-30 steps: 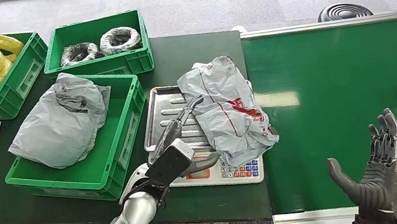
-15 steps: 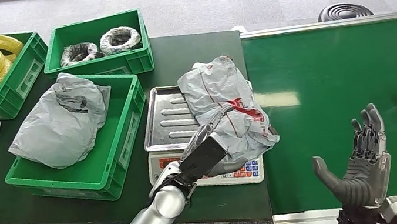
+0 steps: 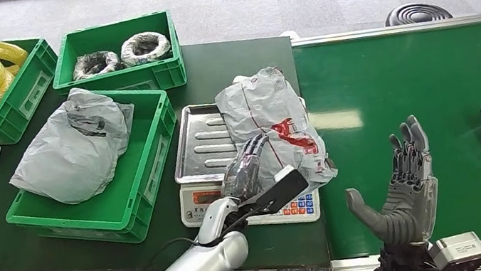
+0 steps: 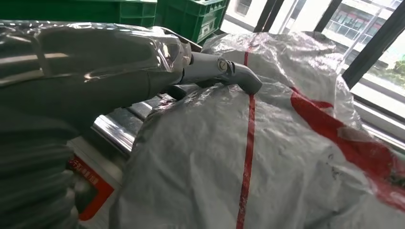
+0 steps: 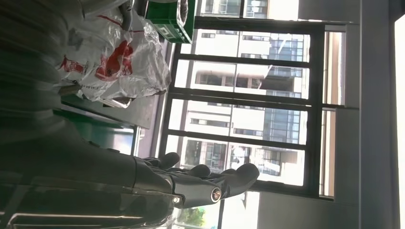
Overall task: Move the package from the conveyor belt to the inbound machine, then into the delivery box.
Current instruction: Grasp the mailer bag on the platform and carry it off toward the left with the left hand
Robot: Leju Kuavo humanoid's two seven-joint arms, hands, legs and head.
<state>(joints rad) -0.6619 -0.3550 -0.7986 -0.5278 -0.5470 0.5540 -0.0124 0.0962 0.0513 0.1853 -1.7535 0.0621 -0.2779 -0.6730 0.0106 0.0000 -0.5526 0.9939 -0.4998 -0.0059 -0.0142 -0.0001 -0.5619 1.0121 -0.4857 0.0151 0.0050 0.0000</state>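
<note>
The grey package (image 3: 273,134) with red markings lies on the tray of the weighing scale (image 3: 202,141), its long axis running away from the robot, overhanging the keypad edge; the left hand (image 3: 246,170) rests its fingers against the package's near left side, apparently touching rather than gripping, though the wrist view is too crowded to be sure; the right hand (image 3: 404,190) stands released, fingers upright, over the conveyor belt (image 3: 430,78), further off; the green delivery box (image 3: 154,155) sits just left of the scale, so the left hand is better placed.
</note>
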